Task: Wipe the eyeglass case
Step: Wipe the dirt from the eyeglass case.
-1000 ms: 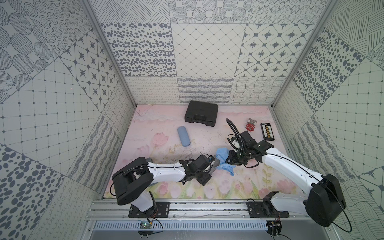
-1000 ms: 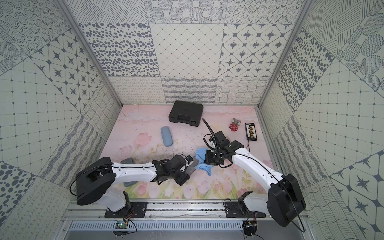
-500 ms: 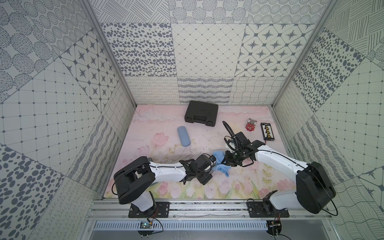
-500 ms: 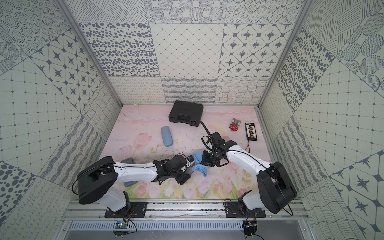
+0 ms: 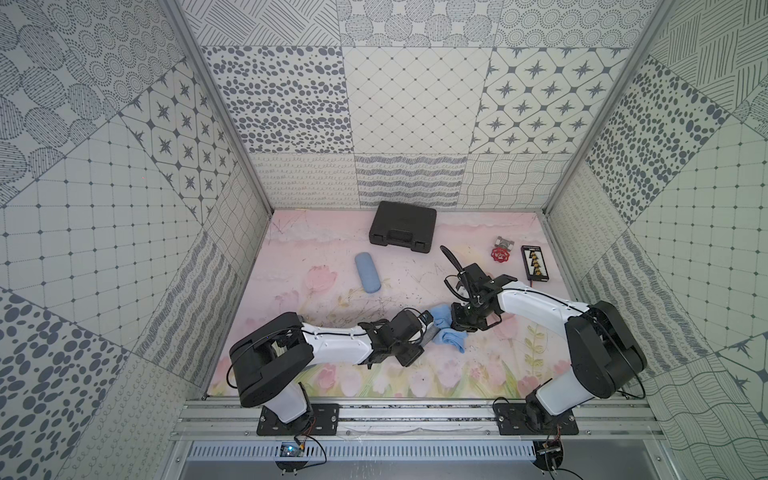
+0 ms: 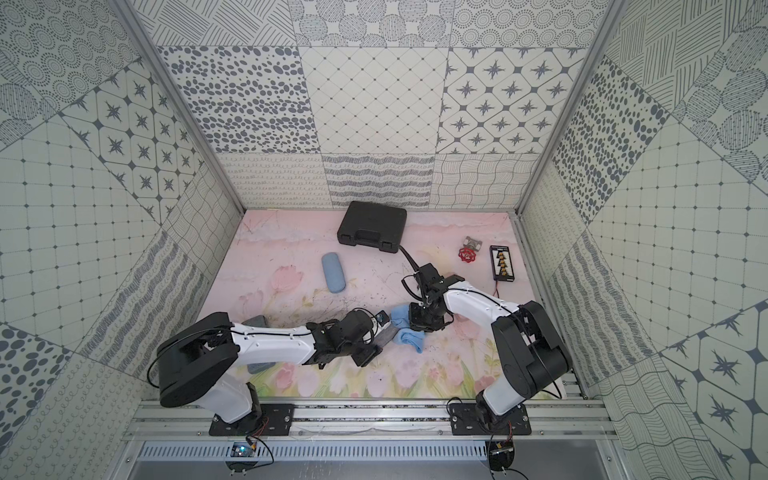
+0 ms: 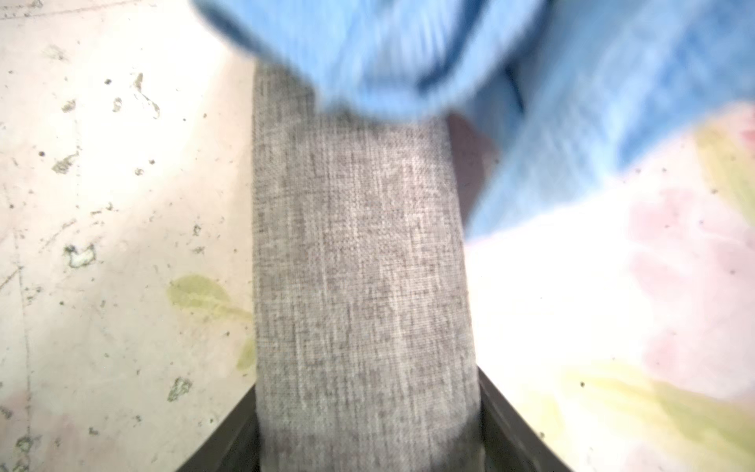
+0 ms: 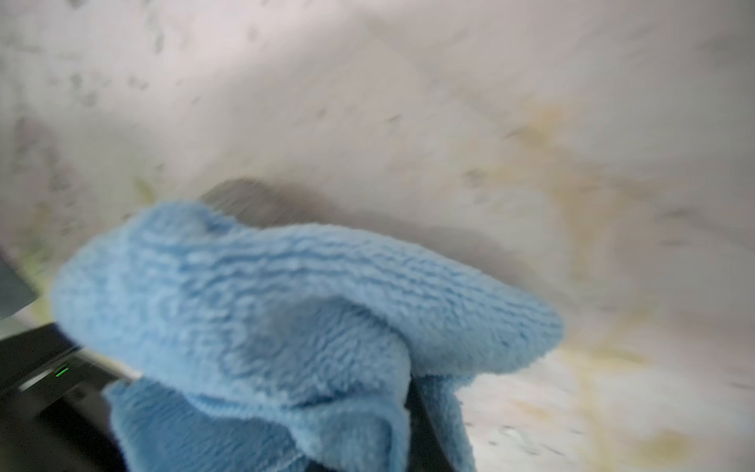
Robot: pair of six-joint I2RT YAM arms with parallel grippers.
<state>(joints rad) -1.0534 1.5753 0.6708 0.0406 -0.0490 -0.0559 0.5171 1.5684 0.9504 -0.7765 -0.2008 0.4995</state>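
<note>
Front and centre on the floral mat (image 5: pixel 332 257), the two arms met nose to nose. Left gripper (image 5: pixel 417 337) had the grey eyeglass case (image 7: pixel 359 265) clamped by its near end, with dark fingers (image 7: pixel 502 427) pressed against both long sides in the left wrist view. That case's long axis ran straight out along the gripper's own line, its free end pointing away from the left arm and toward the right arm. Both top views showed only a short strip of it between gripper and cloth. Over that far end sat the blue cloth (image 5: pixel 446 337), bunched and folded, covering the tip so the end itself was hidden. Right gripper (image 5: pixel 455 326) was closed tight on the cloth, coming down from above. Fluffy blue pile filled the foreground of the right wrist view, with a blurred grey hump of the case just behind it. Whether the case rested on the mat or hung just above it, I could not tell. Further back, well apart from the action, a blue eyeglass case (image 5: pixel 367 273) lay flat, its length running roughly front to back. A black tool case (image 5: pixel 403 227) sat near the rear wall, and a red valve wheel (image 5: pixel 500 254) and a black connector board (image 5: pixel 535 262) sat at the rear right.
</note>
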